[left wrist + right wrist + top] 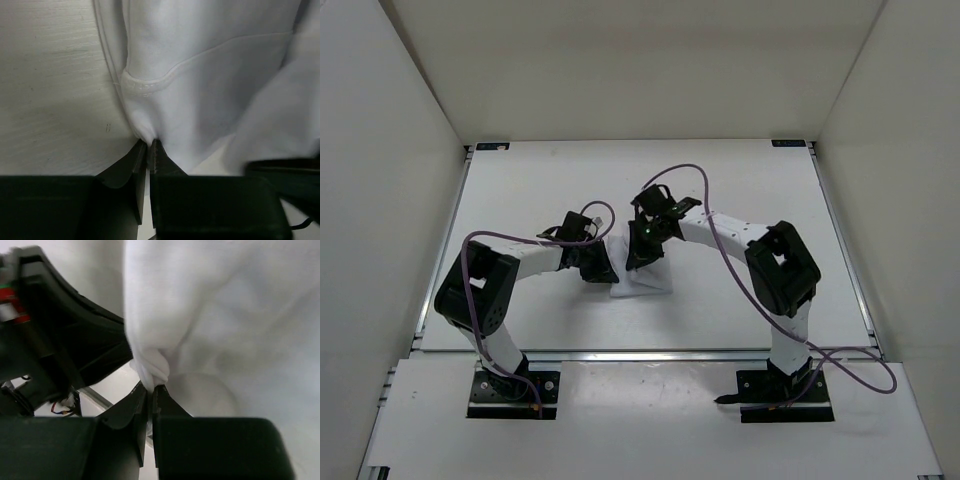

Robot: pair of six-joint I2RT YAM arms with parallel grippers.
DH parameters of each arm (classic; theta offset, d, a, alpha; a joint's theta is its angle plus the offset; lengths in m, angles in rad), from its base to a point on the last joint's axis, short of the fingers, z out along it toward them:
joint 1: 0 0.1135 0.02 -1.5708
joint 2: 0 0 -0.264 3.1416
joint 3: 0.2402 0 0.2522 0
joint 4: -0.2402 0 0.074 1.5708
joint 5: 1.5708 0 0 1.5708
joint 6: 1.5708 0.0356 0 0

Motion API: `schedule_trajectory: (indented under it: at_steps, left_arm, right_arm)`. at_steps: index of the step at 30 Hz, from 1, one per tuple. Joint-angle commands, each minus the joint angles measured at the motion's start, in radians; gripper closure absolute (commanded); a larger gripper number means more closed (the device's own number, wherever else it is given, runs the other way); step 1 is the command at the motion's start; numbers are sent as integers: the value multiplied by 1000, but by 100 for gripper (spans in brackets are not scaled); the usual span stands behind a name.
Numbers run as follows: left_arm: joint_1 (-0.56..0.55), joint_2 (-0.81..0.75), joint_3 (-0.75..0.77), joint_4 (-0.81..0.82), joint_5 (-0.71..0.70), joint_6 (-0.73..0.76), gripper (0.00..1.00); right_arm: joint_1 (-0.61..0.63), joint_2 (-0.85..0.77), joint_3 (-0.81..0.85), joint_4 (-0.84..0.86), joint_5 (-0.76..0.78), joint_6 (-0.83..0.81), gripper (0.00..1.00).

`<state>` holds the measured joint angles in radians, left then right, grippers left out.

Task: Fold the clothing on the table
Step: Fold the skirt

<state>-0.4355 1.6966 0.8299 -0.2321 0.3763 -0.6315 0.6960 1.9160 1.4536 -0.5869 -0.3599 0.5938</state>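
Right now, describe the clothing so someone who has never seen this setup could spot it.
Start at the white table and look to its middle. There the left gripper and right gripper both pinch the clothing, a bunched white fabric with a stitched hem. It is the only soft, creased thing on that flat surface.

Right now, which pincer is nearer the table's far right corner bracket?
Right. The right pincer is left of the bracket and closer to the table's near edge; the left pincer is further left and nearer that edge.
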Motion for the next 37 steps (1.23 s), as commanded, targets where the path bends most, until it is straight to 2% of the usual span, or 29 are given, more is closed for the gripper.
schedule_trajectory:
  at_steps: [1, 7, 9, 11, 12, 15, 18, 20, 21, 22, 23, 25, 26, 27, 28, 31, 34, 36, 37]
  left_arm:
    - [6, 8, -51, -46, -39, 22, 83]
    - [21, 0, -78, -26, -19, 16, 79]
    - [29, 0, -81, -36, -17, 20, 75]
    - [38, -2, -80, -26, -10, 13, 61]
    - [40, -9, -84, -24, 1, 13, 57]
    - [72, -52, -110, 2, 73, -20, 50]
    - [131, -153, -201, 103, 171, -130, 43]
    - [181, -238, -267, 193, 197, -213, 42]
    - [204, -294, -297, 203, 199, -252, 42]
    - [224, -337, -319, 212, 203, -264, 42]
    - [240, -372, -321, 211, 188, -279, 42]
    - [244, -418, -313, 166, 161, -275, 42]
    - [242, -437, -310, 131, 136, -272, 42]
    - [239, -471, -301, 110, 89, -266, 42]
    - [242, -510, -301, 79, 51, -266, 41]
    - [253, -598, -310, 34, -3, -267, 41]
    - [267, -614, -298, 13, 9, -235, 42]
    - [261, -608, -282, -16, -8, -212, 41]
    - [262, -611, -269, -35, -23, -194, 41]
  right_arm:
    - [39, 63, -21, 128, -103, 31, 100]
    - [80, 147, 20, 139, -149, 34, 100]
    - [91, 166, 31, 130, -155, 34, 98]
    - [91, 163, 54, 104, -148, 26, 87]
    - [94, 155, 59, 96, -148, 18, 78]
    - [92, 27, 51, 99, -119, 12, 65]
    - [73, -115, -27, 120, -100, 24, 61]
    - [56, -214, -117, 177, -103, 57, 60]
    - [48, -283, -187, 199, -109, 73, 56]
    - [43, -316, -258, 246, -114, 96, 56]
    - [31, -377, -310, 284, -111, 104, 48]
    - [4, -445, -370, 297, -106, 110, 48]
    - [-3, -487, -401, 295, -109, 110, 38]
    - [-27, -530, -420, 306, -123, 101, 14]
    - [-47, -573, -458, 327, -128, 110, 1]
    - [-98, -676, -515, 343, -125, 110, 1]
    - [-145, -768, -597, 377, -134, 127, 1]
    - [-165, -772, -630, 421, -181, 121, 1]
    - [-153, -746, -618, 371, -162, 100, 0]
